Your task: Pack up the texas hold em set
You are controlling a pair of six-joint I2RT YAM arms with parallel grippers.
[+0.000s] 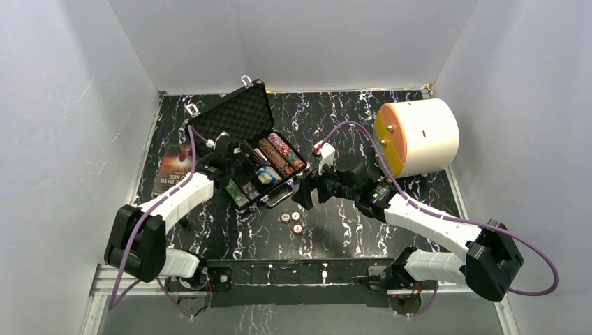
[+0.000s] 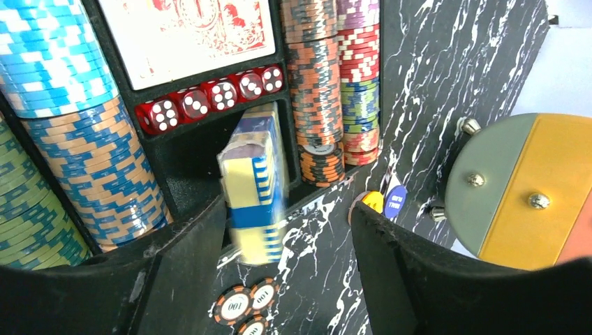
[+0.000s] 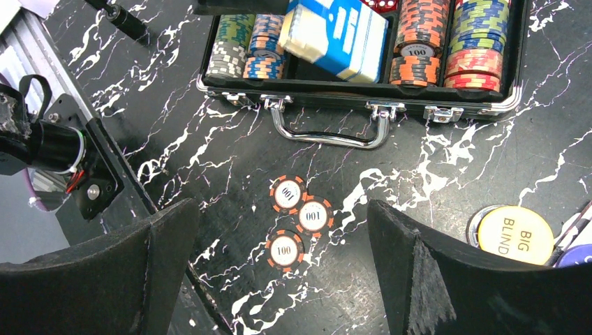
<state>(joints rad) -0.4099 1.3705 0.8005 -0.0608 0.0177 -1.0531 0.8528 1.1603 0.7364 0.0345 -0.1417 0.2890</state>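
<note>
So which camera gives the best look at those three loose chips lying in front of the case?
The right wrist view: all three loose chips lie whole in frame, their 100 marks readable. The left wrist view catches them at its bottom edge, partly cut off. The top view shows only small pale discs.

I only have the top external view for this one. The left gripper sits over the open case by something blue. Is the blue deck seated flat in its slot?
Observer: No. The left wrist view shows the blue deck standing tilted on end in its slot, not lying flat.
Operator: Is it gripped?
Observer: No. The left gripper has its jaws apart, with a wide gap between the deck and one finger.
Operator: What's loose out front?
Observer: The right wrist view shows three chips, each marked 100, on the table in front of the case.
</note>
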